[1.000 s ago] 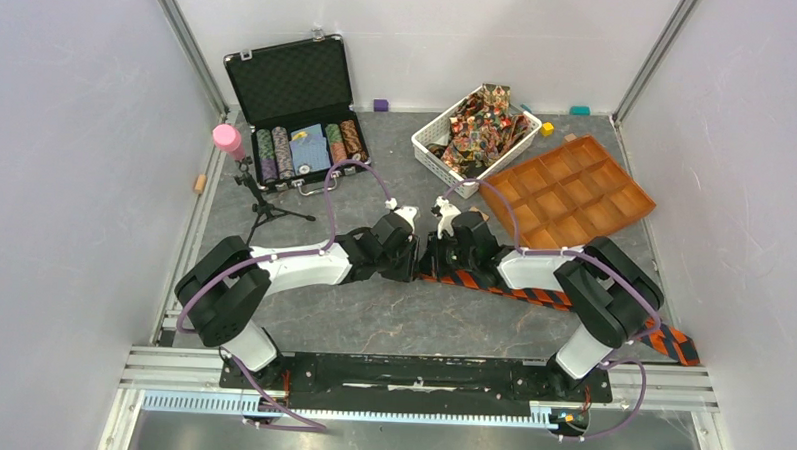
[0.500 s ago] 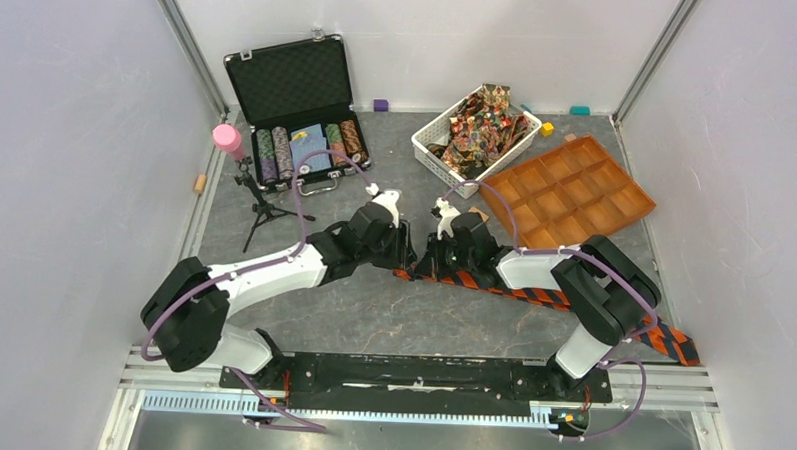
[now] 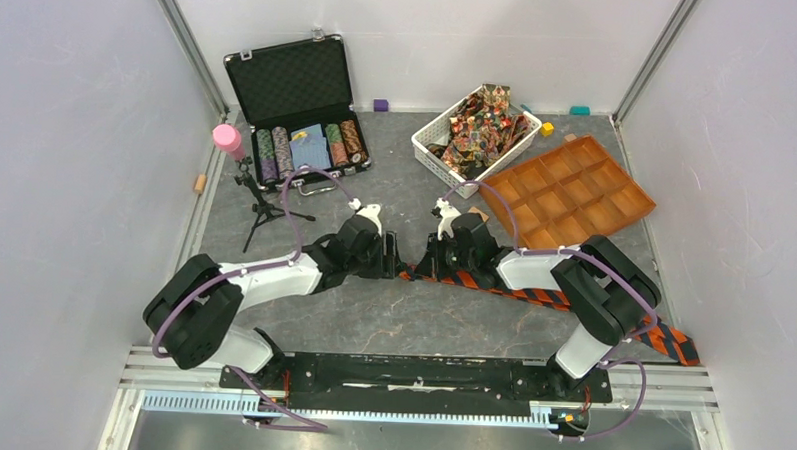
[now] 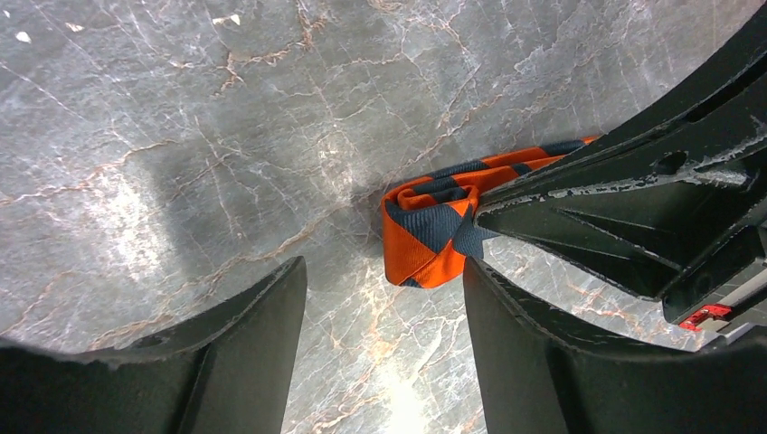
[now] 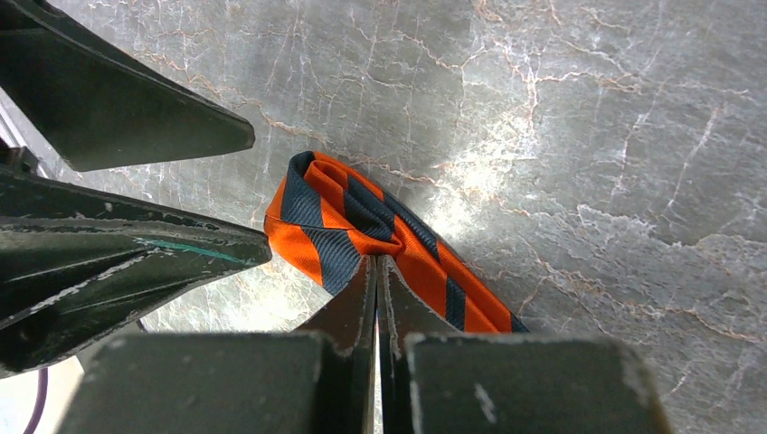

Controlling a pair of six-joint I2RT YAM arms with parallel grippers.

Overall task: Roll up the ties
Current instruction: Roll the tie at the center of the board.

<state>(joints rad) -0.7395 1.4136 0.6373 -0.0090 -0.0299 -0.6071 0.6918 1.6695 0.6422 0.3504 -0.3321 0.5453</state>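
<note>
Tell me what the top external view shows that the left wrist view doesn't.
Only top external: the open black poker-chip case, the white basket of patterned fabric ties, the orange compartment tray. Only left wrist: the layered fold ending the orange-and-dark striped necktie, the left pincer standing open. Both: that necktie, the right pincer shut on it, the grey marbled table.
</note>
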